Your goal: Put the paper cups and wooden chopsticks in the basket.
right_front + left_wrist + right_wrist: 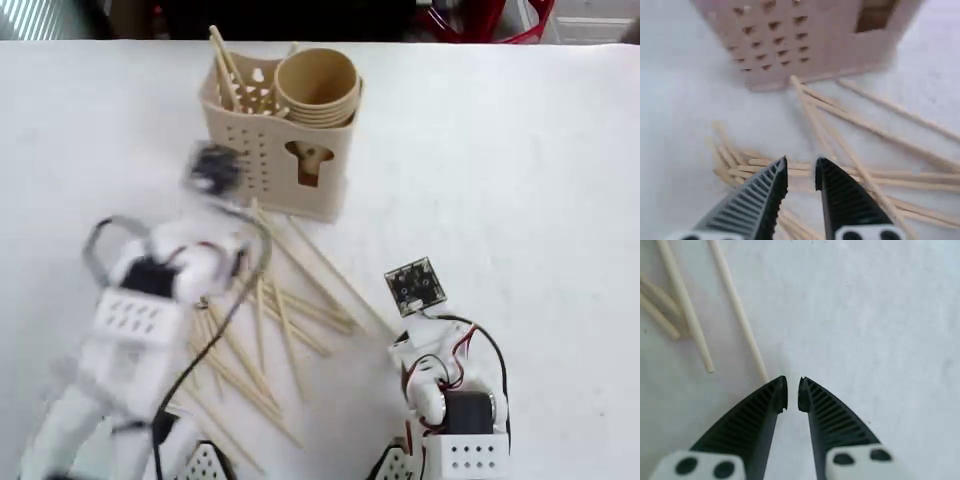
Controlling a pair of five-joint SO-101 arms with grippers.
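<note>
The wooden chopsticks (270, 335) lie fanned on the desk (540, 180) before the basket (265, 165), long axes mostly pointing toward it. The left tool (800, 170) (narrow gap, empty) hangs right above them, nearer than the almost closed right tool (792, 390).

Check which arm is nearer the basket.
Left. The left arm is close in front of the basket, jaws above the loose chopsticks near its perforated wall. The right arm sits farther back, at the pile's other edge.
</note>
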